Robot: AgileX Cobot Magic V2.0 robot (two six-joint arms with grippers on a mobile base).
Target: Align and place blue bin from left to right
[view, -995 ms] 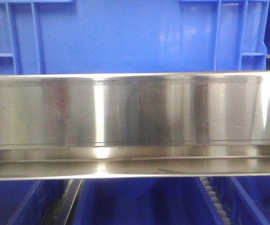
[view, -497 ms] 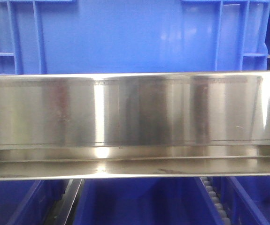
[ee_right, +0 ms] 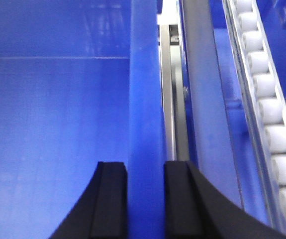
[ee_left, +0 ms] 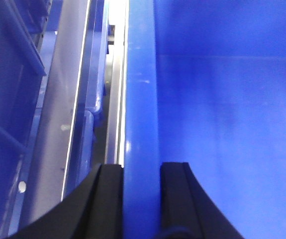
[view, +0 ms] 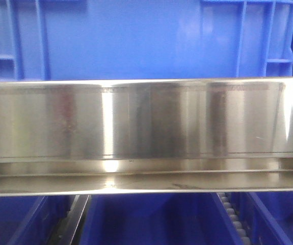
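Two grippers clamp the blue bin point(view: 136, 41) by opposite rims.
Its walls sit pinched in the left gripper point(ee_left: 142, 199) and right gripper point(ee_right: 146, 199); it fills 12 o'clock above the steel rail point(view: 146, 122). Level, matched travel should keep it square and off the rollers point(ee_right: 267, 99) at 3 o'clock.

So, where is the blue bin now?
In the front view, the blue bin fills the top, above the steel rail; the left gripper and right gripper each clamp one side wall.

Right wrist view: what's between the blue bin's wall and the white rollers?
Shiny metal rails separate the blue bin from the white rollers in that right wrist view.
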